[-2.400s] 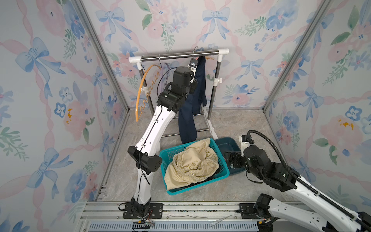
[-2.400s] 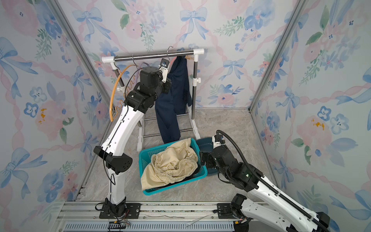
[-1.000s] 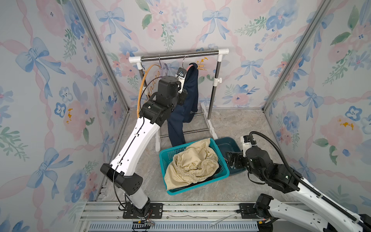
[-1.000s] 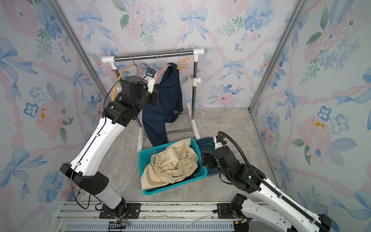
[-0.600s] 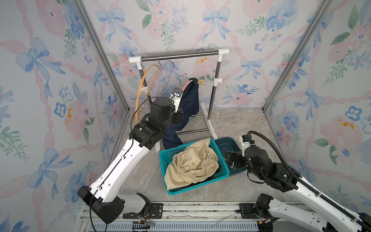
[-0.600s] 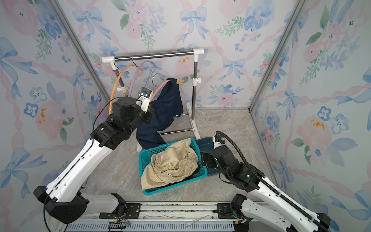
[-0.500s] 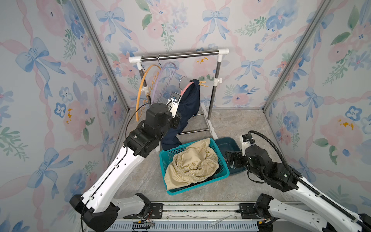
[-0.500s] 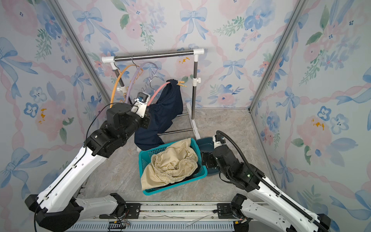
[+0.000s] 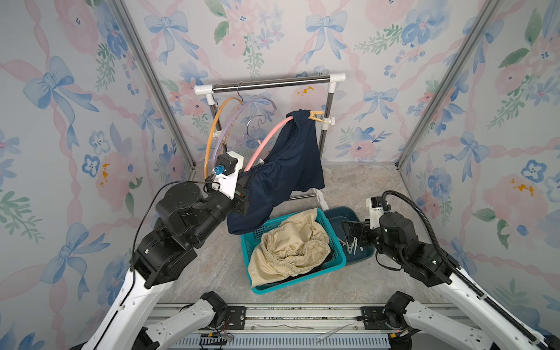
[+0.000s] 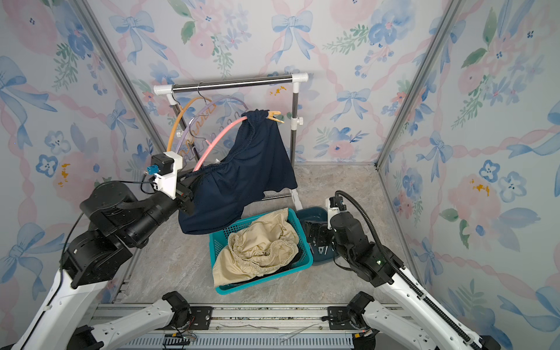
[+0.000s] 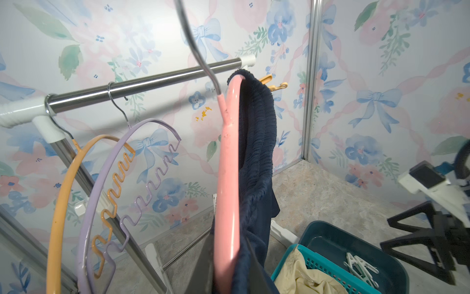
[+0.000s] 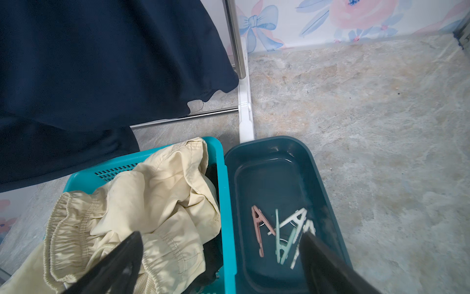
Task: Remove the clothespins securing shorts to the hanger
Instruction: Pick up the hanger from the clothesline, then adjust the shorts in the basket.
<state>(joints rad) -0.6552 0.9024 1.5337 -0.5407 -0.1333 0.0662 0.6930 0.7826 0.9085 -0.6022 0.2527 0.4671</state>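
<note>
Below the steel rail (image 9: 272, 84), soft ribbed-waist navy shorts (image 9: 291, 163) drape from a glossy pink hanger (image 9: 266, 136) under one orange clothespin (image 9: 316, 116); left gripper (image 11: 226, 269) pinches the hanger, right gripper (image 12: 221, 236) gapes.

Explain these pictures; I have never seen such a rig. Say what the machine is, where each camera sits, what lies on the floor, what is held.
It is two robot arms with two-finger grippers. The two wide pictures come from a camera pair overhead; each of the others from a camera on an arm's wrist. The left gripper is shut on a pink hanger, off the rail, carrying navy shorts pinned by an orange clothespin. The right gripper hangs open over a dark tray of clothespins and, beside it, a teal basket of cream shorts, both on the floor.
</note>
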